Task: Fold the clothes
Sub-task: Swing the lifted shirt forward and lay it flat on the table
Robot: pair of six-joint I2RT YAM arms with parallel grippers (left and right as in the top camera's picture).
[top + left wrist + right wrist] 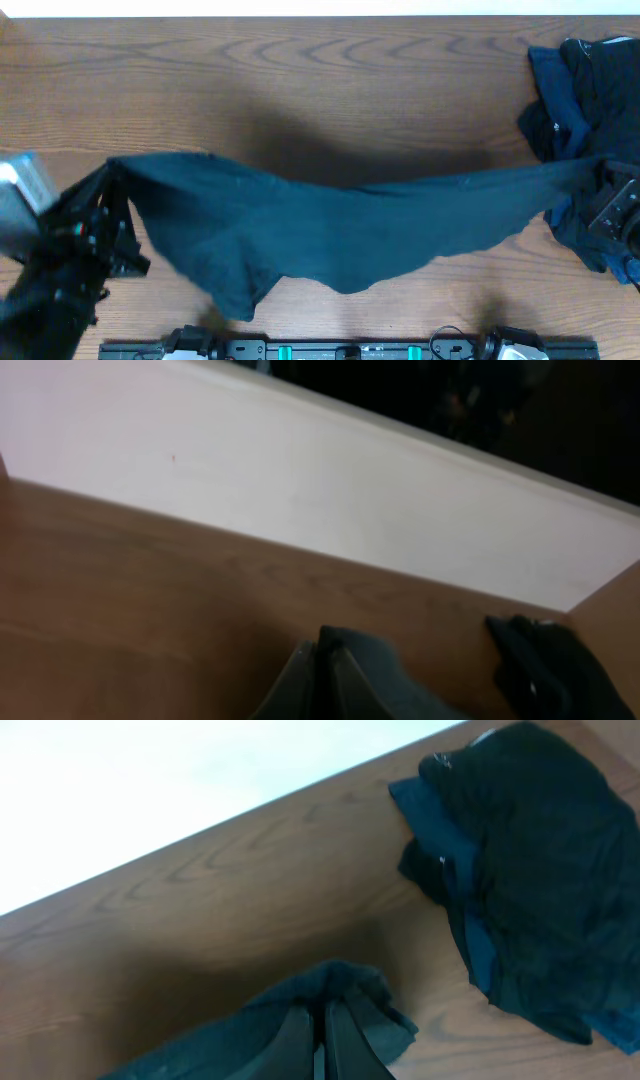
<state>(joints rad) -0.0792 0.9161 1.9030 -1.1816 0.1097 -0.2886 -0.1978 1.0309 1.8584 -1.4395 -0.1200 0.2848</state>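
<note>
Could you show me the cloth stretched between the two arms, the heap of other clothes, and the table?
stretched dark garment (330,235), overhead view, middle of the sagging fabric.
pile of clothes (590,90), overhead view, top of the crumpled heap.
table (300,70), overhead view, bare wood near the far edge.

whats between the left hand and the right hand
One dark navy garment, stretched from the left hand to the right hand and sagging in the middle. The overhead view shows it.

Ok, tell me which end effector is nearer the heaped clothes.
Right. The right end effector is beside the heap, gripping the stretched garment; the left end effector grips its far end.
</note>
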